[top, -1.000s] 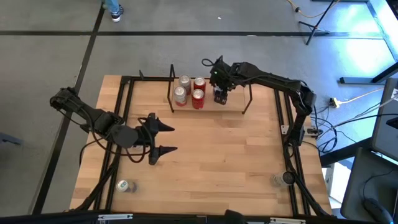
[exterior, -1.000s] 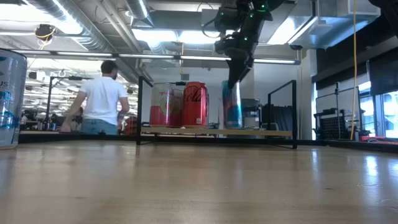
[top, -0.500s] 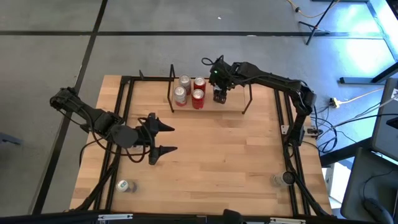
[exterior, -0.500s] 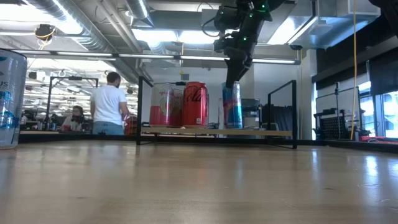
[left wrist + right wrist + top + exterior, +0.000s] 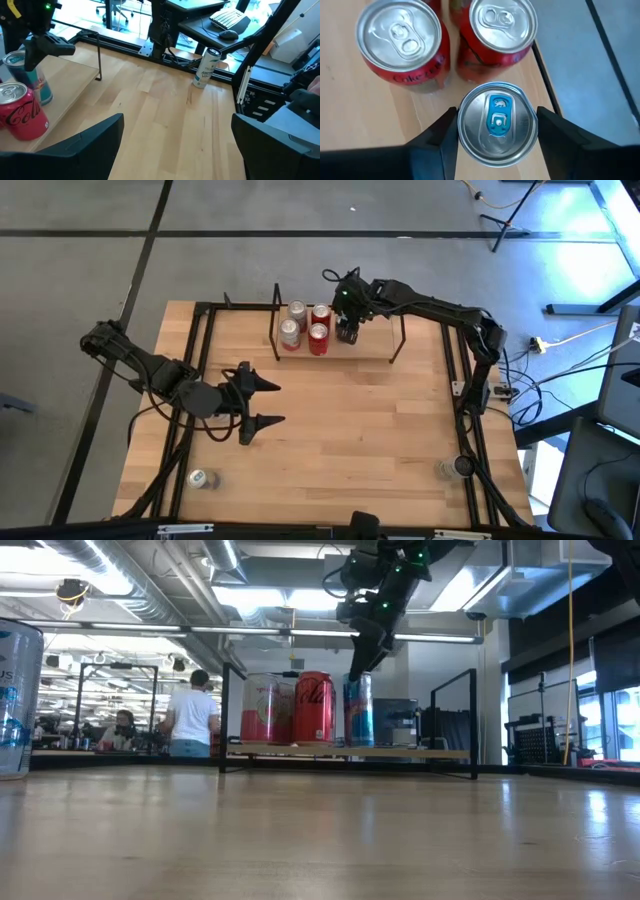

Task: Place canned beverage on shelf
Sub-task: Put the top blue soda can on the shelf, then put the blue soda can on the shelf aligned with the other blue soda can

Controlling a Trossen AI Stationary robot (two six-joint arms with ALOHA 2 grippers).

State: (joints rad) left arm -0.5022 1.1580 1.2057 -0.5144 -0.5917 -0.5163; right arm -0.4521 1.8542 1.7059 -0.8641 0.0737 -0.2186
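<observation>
— While the left gripper (image 5: 262,403) idles spread at nine o'clock, where's the slim blue-and-silver can (image 5: 358,710)?

— Upright on the light-wood shelf (image 5: 370,348) at twelve o'clock, clamped by the right gripper (image 5: 347,332), beside red cans (image 5: 318,338).

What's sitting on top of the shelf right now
On the shelf stand four red cans and a blue can held from above by the right gripper. The board beneath the cans is covered.

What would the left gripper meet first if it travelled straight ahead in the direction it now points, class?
The left gripper points across the table toward its right side. The way looks free over bare wood; the pale can near the far edge seems off that line, though depth is unclear.
</observation>
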